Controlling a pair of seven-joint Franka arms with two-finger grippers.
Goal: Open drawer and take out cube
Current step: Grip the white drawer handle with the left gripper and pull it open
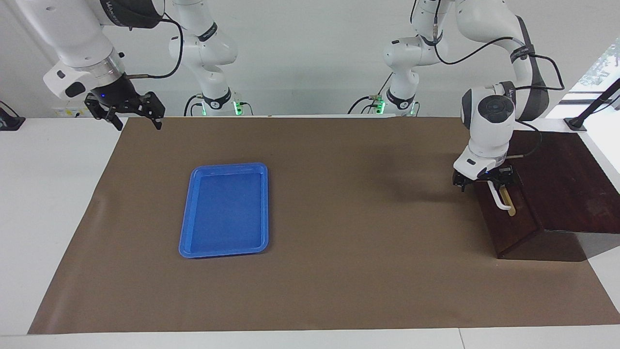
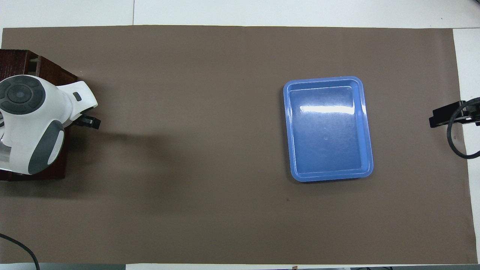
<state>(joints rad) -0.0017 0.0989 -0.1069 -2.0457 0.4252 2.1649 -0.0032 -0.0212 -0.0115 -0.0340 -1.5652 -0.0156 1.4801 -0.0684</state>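
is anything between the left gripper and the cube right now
Yes: the drawer itself. No cube shows in either view; in the overhead view only a thin pale slit has opened at the drawer front. The left gripper is at the white handle. The right gripper waits beside the mat, well away from the blue tray.

White table [image 1: 53, 194] under a brown mat [image 1: 339, 271]; plain pale wall [image 1: 300, 58]; daylit window [image 1: 598, 68] at the left arm's end.
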